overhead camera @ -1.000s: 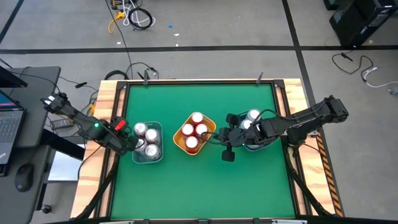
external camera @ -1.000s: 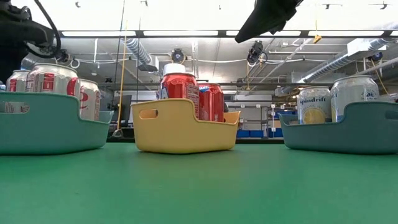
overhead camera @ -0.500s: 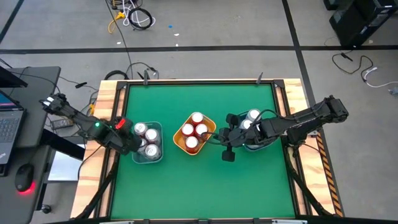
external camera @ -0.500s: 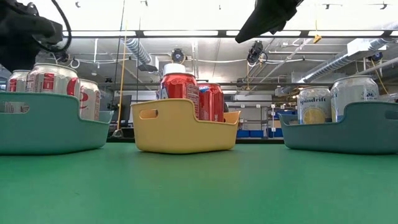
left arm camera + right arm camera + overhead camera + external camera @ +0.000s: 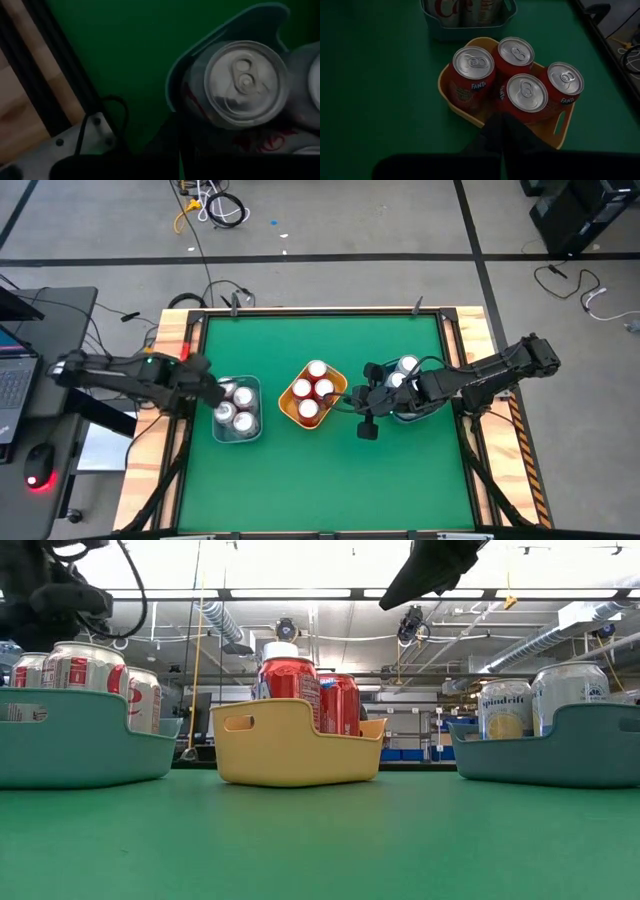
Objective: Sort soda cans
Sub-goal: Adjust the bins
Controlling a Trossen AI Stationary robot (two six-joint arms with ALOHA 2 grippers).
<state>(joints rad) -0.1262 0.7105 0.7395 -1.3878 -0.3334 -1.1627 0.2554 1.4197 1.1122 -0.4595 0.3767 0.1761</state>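
Three bins stand in a row on the green table. The left teal bin (image 5: 238,430) holds several silver soda cans (image 5: 243,396) with red lettering. The yellow bin (image 5: 287,406) in the middle holds several red soda cans (image 5: 473,70). The right teal bin (image 5: 545,755) holds pale cans (image 5: 505,708). My left gripper (image 5: 180,150) is shut and hovers above the left bin's far left corner, over a silver can (image 5: 245,82). My right gripper (image 5: 501,125) is shut and hangs over the yellow bin's right side, empty.
A wooden frame (image 5: 176,370) borders the table. A desk with a laptop and a mouse (image 5: 38,472) stands to the left, off the table. Open green surface (image 5: 320,485) lies along the near half, and more behind the bins.
My left gripper has swung slightly toward the table's far edge, by the left bin's far left corner, and the arm has turned about with it. It has stayed shut. The cans and bins have not moved.
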